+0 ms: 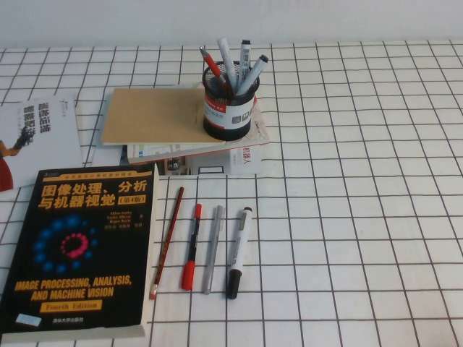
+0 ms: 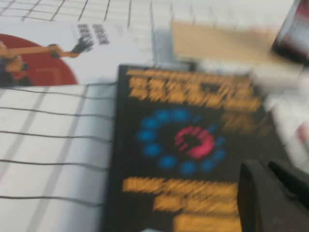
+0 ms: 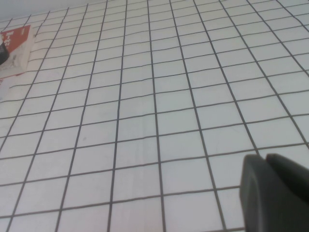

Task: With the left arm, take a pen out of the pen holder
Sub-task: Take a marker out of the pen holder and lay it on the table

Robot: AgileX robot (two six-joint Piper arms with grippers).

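Observation:
The black mesh pen holder (image 1: 229,108) stands on a stack of books at the back, with several pens and markers (image 1: 246,61) sticking out of it. Neither arm appears in the high view. In the left wrist view my left gripper (image 2: 267,165) hangs shut and empty over the black textbook (image 2: 183,140); the pen holder (image 2: 294,34) is a dark blur far beyond it. My right gripper (image 3: 265,157) is shut, holding nothing, above bare checked tablecloth.
A pencil (image 1: 167,242), red pen (image 1: 192,246), grey pen (image 1: 213,249) and black marker (image 1: 238,253) lie side by side right of the black textbook (image 1: 79,253). A brown notebook (image 1: 155,116) tops the stack. A magazine (image 1: 36,134) lies at the left.

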